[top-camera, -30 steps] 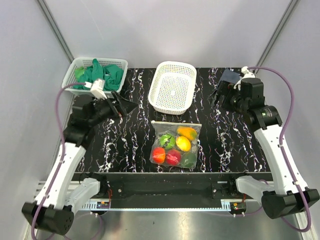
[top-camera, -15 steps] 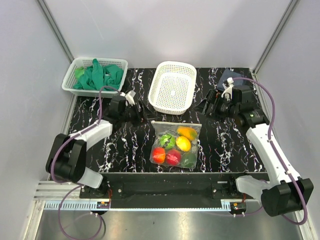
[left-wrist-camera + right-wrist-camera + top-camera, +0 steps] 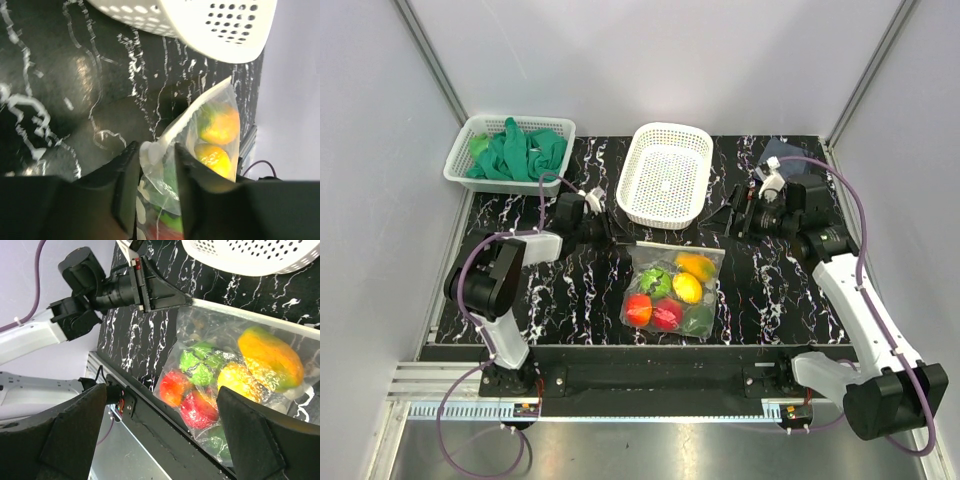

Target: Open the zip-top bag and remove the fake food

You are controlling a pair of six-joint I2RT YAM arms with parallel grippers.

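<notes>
Left gripper (image 3: 156, 150) reached zip-top bag (image 3: 670, 252) corner, grip unclear | right gripper (image 3: 161, 390) open

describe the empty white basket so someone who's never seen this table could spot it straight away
Start at the black marbled table and look along its far edge, where two white lattice baskets stand. Yours is the middle basket, just beyond the clear zip-top bag of plastic fruit. Unlike the corner basket at far left, stuffed with green cloth, it holds nothing.
</notes>
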